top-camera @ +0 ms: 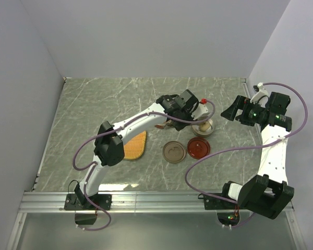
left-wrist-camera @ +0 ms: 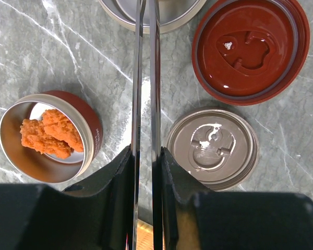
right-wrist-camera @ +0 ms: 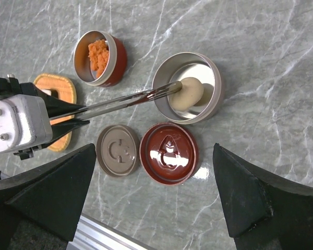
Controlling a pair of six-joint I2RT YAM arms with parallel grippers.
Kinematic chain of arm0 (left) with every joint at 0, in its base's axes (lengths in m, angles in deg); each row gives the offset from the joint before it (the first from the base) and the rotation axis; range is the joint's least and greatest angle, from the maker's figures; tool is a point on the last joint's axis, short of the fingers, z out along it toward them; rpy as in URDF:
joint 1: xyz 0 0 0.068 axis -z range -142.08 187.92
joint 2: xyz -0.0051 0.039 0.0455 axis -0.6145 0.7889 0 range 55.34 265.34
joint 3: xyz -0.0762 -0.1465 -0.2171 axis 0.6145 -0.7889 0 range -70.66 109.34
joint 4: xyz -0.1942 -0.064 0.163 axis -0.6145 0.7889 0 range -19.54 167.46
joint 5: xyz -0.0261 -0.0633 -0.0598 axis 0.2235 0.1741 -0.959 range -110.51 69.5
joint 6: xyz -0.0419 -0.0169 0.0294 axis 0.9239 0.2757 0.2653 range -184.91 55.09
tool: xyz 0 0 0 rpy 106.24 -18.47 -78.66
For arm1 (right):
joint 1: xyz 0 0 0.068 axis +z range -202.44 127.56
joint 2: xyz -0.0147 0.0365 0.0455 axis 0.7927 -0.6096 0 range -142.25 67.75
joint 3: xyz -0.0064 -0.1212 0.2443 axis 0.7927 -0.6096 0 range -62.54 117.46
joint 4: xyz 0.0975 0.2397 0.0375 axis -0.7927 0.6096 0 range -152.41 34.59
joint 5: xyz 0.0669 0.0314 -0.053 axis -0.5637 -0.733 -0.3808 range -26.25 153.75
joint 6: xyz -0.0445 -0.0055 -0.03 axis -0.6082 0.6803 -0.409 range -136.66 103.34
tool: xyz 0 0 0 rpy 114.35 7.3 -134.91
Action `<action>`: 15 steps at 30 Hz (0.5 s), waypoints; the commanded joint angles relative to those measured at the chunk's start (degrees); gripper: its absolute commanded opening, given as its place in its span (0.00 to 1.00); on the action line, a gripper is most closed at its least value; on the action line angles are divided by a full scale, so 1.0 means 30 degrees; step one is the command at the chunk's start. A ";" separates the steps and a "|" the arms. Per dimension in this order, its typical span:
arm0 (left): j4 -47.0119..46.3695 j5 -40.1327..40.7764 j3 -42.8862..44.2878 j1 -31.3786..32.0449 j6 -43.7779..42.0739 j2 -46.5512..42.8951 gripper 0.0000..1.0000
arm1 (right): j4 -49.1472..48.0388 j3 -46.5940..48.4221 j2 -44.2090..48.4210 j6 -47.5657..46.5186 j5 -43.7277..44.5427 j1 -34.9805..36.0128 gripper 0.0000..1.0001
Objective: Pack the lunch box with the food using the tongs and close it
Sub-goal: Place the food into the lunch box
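Grey-green marble table [top-camera: 94,104] w/ pale veins, plain pale walls [top-camera: 146,36] on 3 sides, metal rail [top-camera: 156,200] along the near edge.

Tongs [right-wrist-camera: 125,101]: long axis runs from the L gripper [right-wrist-camera: 75,115] at left, up & to the right in the R wrist view. Tips are inside the silver tin [right-wrist-camera: 211,78], at the side of the beige ball [right-wrist-camera: 188,94]. Can't tell if the tips grip the ball or just touch it. In the L wrist view the two thin arms [left-wrist-camera: 137,78] go straight ahead from the claw, nearly parallel, w/ a narrow gap btwn them.

L gripper [left-wrist-camera: 146,156]: fingers pressed in on the tongs from both sides, one finger per arm. The arms stick out far past the fingertips; the joined end is hidden behind the claw.

R gripper [top-camera: 230,112]: jaws spread wide, nothing btwn them, up off the table at the right, well apart from the tins.

Red tin [right-wrist-camera: 120,60] w/ orange nuggets [left-wrist-camera: 49,133] sits left of the tongs' line in the L wrist view. Red lid [right-wrist-camera: 169,153] & taupe lid [right-wrist-camera: 117,158] lie side by side on the table, nearer the arm bases than the silver tin. Woven tray [right-wrist-camera: 60,88] lies partly under the L gripper.
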State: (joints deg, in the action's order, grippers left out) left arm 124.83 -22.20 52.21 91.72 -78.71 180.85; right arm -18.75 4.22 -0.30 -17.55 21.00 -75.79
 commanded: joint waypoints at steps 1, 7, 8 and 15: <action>-0.0340 0.0506 0.0850 0.0259 0.0148 0.0174 0.08 | -0.0667 0.0392 0.0243 0.0149 -0.0401 -0.0184 1.00; -0.0135 0.0477 0.1026 0.0494 0.0060 0.0408 0.13 | -0.0666 0.0392 0.0155 0.0149 -0.0490 -0.0242 1.00; -0.0135 0.0506 0.1026 0.0523 0.0031 0.0437 0.13 | -0.0637 0.0421 0.0126 0.0149 -0.0489 -0.0243 1.00; -0.0222 0.0506 0.0675 0.0640 0.0031 0.0379 0.26 | -0.0637 0.0451 0.0096 0.0178 -0.0606 -0.0330 1.00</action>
State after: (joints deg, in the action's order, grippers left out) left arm 124.96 -21.17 52.80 93.14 -78.76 182.77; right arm -18.75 4.22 -0.30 -17.55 20.55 -76.21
